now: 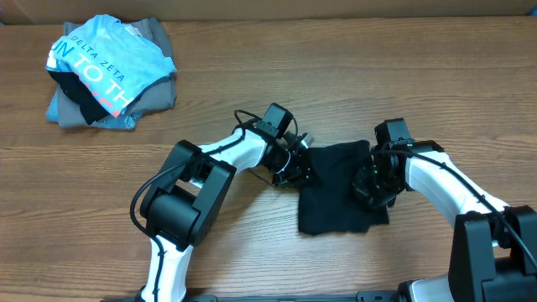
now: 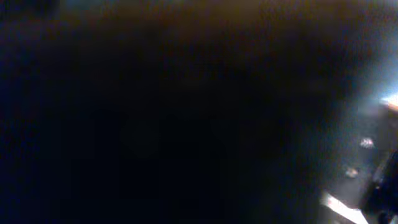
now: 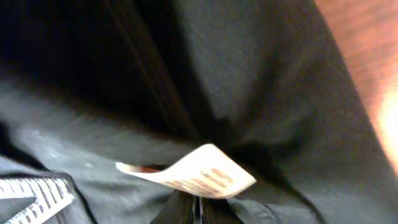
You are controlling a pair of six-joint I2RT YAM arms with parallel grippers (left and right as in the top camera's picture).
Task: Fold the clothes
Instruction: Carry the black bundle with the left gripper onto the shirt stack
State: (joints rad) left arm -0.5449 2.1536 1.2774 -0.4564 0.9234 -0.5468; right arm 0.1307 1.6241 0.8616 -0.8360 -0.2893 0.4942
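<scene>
The black garment [image 1: 336,189] lies partly folded on the table, right of centre. My left gripper [image 1: 297,172] is down at its left edge; the left wrist view is almost wholly dark, so its jaws do not show. My right gripper [image 1: 373,186] is pressed onto the garment's right part. In the right wrist view the fingers [image 3: 198,213] are closed together on the black fabric [image 3: 267,93], just below the small white neck label [image 3: 199,171].
A pile of clothes sits at the far left back: a light blue "DELTA ZETA" shirt [image 1: 105,59] on top of a grey folded garment [image 1: 155,88]. The wooden table [image 1: 277,75] lies bare between the pile and the arms.
</scene>
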